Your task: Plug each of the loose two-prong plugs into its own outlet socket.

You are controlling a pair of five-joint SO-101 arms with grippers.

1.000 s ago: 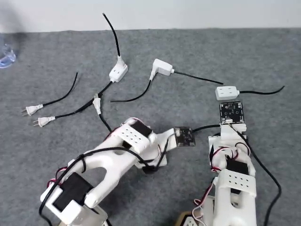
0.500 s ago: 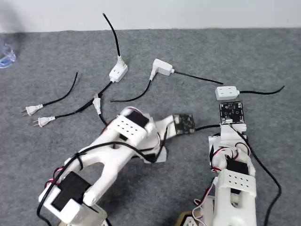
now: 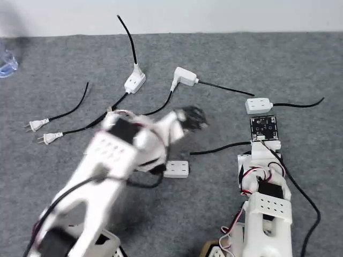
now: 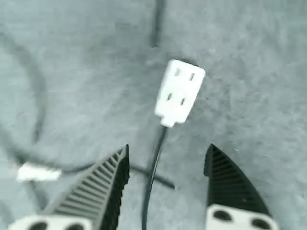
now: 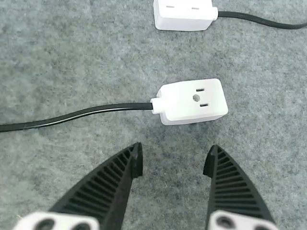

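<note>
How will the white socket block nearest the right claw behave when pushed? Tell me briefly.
The socket block looks small, boxy plastic: probably light and stiff. It lies flat, so it should slide, not roll. Its thin cord curves loosely, so it likely flops and drags behind.

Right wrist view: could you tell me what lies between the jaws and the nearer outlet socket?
Only bare carpet separates the open right gripper from the outlet socket in the right wrist view.

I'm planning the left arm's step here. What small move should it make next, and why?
Probably carry the left gripper up and away from the white socket, left toward the loose plugs: its jaws stand open and empty, the socket lies just beyond them, and its cord runs between them.
</note>
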